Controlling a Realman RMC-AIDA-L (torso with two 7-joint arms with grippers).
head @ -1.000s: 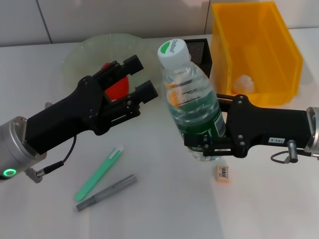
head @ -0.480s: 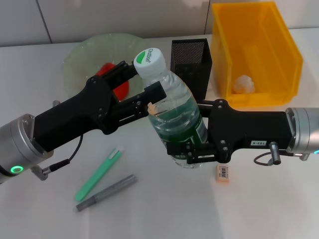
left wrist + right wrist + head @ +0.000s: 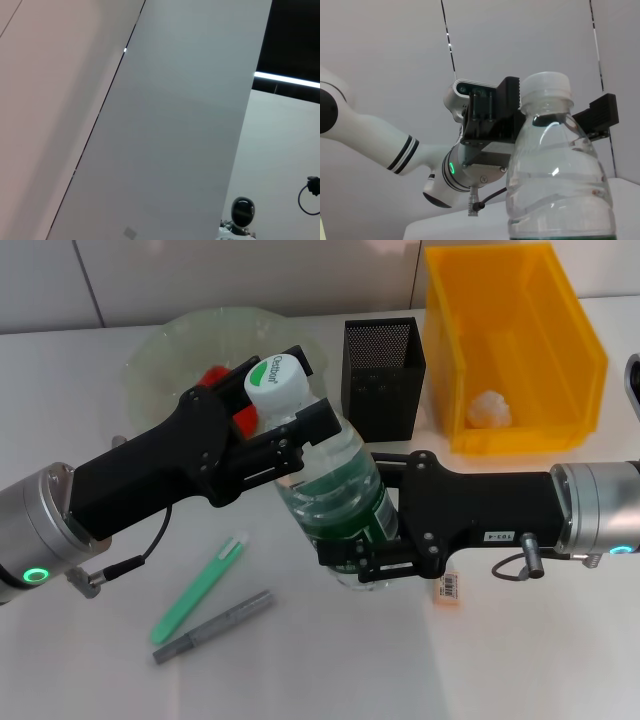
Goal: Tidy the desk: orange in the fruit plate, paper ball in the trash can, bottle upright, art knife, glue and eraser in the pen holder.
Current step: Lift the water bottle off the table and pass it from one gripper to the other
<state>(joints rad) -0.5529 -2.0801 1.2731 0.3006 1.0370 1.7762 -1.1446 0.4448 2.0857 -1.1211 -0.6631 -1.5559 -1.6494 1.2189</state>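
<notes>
The clear bottle [image 3: 338, 502] with its green label and white cap stands nearly upright just above the table, my right gripper [image 3: 362, 552] shut on its lower body. My left gripper [image 3: 303, 392] is open, its fingers straddling the bottle's neck just below the cap. The right wrist view shows the bottle [image 3: 555, 190] close up, with the left gripper [image 3: 555, 111] behind its shoulders. The orange [image 3: 214, 381] lies in the fruit plate [image 3: 160, 340], partly hidden by the left arm. A paper ball [image 3: 487, 408] sits in the yellow trash can [image 3: 575, 350]. The eraser [image 3: 448, 587] lies beside the right arm. The pen holder [image 3: 383, 365] stands behind the bottle.
A green art knife [image 3: 200, 585] and a grey glue stick [image 3: 215, 625] lie on the table at front left. The left wrist view shows a wall, ceiling and a robot's dark head.
The right gripper has carried the bottle leftward, uncovering the pen holder. The left gripper has barely moved, but its open fingers now sit around the bottle's neck.
</notes>
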